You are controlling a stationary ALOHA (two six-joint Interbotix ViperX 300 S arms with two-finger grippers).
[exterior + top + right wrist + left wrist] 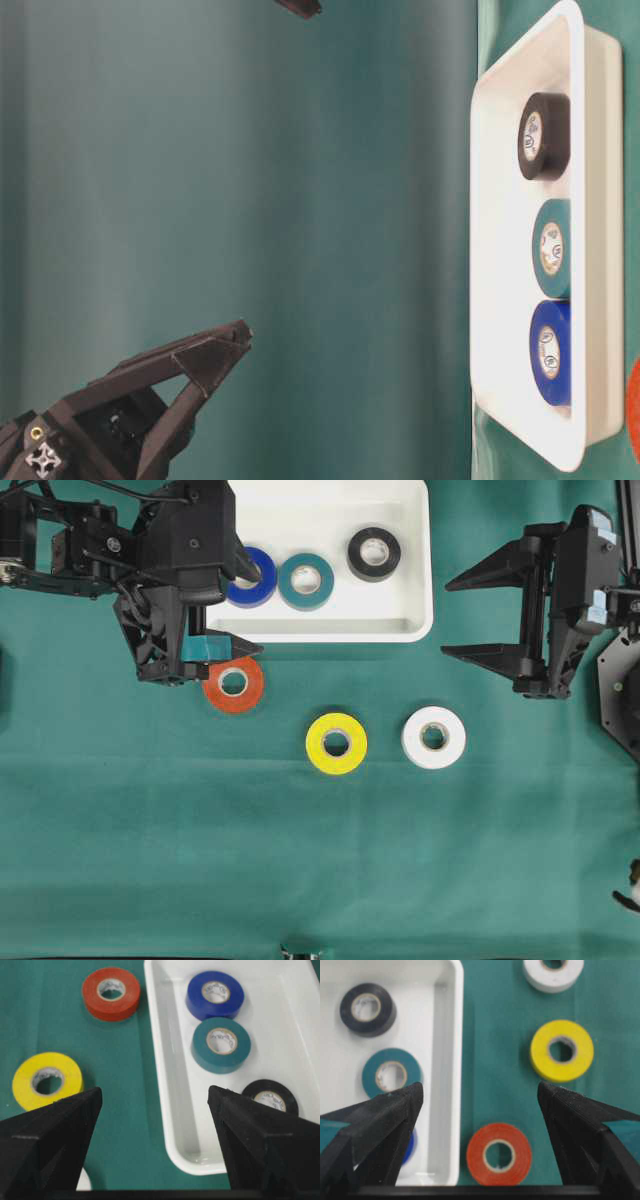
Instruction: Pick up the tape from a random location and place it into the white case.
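Left gripper (225,610) hangs wide open and empty, straddling the near rim of the white case (420,580), with the red tape (233,684) lying on the green cloth just outside that rim. Blue, teal and black rolls already sit inside. To grip well, I would centre both jaws over the red roll, clear of the rim, then descend. Right gripper (465,615) waits open, also empty.

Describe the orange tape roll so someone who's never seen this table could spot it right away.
Find the white case at the back of the green cloth. Just outside its front left corner, flat on the cloth, lies the orange tape roll, partly under the left gripper. It is the only orange roll; its neighbours on the cloth are yellow and white.
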